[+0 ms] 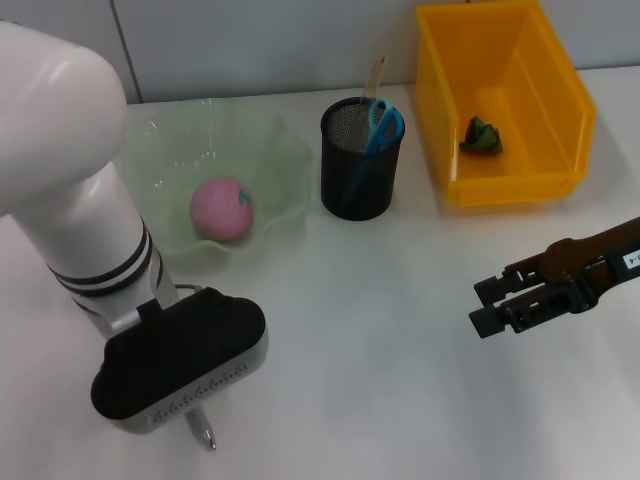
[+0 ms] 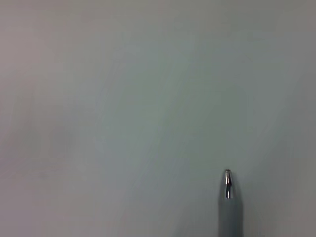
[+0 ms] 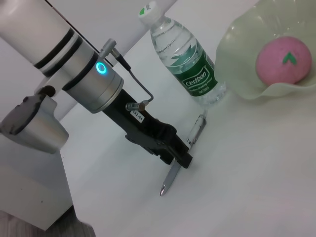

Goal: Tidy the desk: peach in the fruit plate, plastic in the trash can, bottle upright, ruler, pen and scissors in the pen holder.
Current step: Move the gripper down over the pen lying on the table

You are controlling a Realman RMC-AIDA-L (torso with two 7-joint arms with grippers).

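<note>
My left gripper (image 3: 177,157) is low over the near-left table, closing on the grey pen (image 3: 183,154). The pen's silver tip (image 2: 227,181) juts out beneath the wrist (image 1: 205,434). The pink peach (image 1: 222,208) lies in the green fruit plate (image 1: 285,150). The water bottle (image 3: 190,66) stands upright beside the plate; in the head view my left arm hides it. The black mesh pen holder (image 1: 358,170) holds blue scissors (image 1: 384,124) and a ruler (image 1: 373,75). Green crumpled plastic (image 1: 482,137) lies in the yellow trash can (image 1: 440,110). My right gripper (image 1: 488,305) hovers open at the right with nothing in it.
My bulky left arm (image 1: 70,190) fills the left side of the head view and hides the table behind it. White table surface (image 1: 370,330) lies between the two grippers. A wall runs along the back.
</note>
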